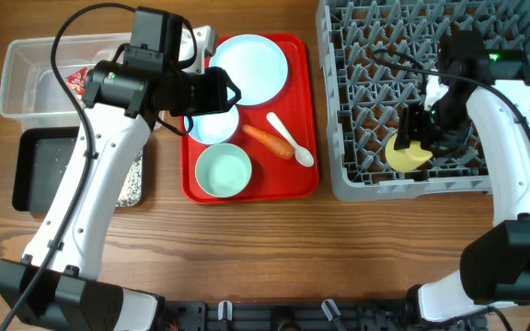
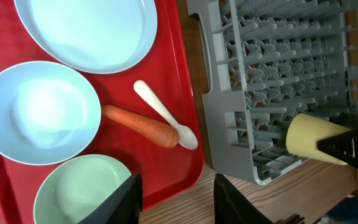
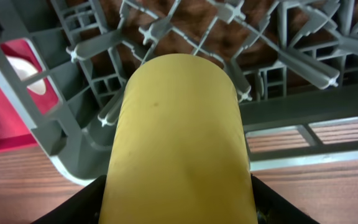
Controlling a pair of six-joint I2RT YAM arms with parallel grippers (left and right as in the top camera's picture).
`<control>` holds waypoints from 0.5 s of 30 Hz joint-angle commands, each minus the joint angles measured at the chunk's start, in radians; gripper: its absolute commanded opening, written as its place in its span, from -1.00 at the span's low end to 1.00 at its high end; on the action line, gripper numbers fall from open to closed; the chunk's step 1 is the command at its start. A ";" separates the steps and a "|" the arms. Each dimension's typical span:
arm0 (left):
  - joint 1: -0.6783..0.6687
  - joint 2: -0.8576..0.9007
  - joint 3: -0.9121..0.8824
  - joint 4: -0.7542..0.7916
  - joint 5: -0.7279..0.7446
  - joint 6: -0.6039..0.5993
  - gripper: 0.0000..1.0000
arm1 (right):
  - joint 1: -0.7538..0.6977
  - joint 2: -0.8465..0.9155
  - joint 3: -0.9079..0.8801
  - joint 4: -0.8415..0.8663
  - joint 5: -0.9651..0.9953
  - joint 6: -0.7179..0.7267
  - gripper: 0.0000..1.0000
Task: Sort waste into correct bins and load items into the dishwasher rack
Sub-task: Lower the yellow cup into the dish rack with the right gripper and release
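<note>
My right gripper (image 1: 419, 131) is shut on the small yellow cup (image 1: 407, 154), holding it over the front part of the grey dishwasher rack (image 1: 357, 55). The cup fills the right wrist view (image 3: 179, 130) between the fingers (image 3: 179, 208). My left gripper (image 1: 231, 92) is open and empty above the red tray; its fingers (image 2: 179, 202) hang well back from the tray's near edge. On the tray lie the light-blue plate (image 2: 86, 31), small light-blue bowl (image 2: 39, 112), pale-green bowl (image 2: 79, 186), carrot (image 2: 140, 124) and white spoon (image 2: 166, 115).
The flat red serving tray (image 1: 302, 110) lies between the rack and the bins. The clear tub (image 1: 26, 83) at far left holds the red wrapper (image 1: 79, 81). The black tray (image 1: 49, 170) in front of it has white grains (image 1: 132, 179) at its right side.
</note>
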 commanded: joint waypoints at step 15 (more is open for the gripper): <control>0.004 0.011 -0.002 -0.005 -0.021 0.009 0.26 | 0.021 0.073 -0.009 0.035 -0.003 -0.012 0.71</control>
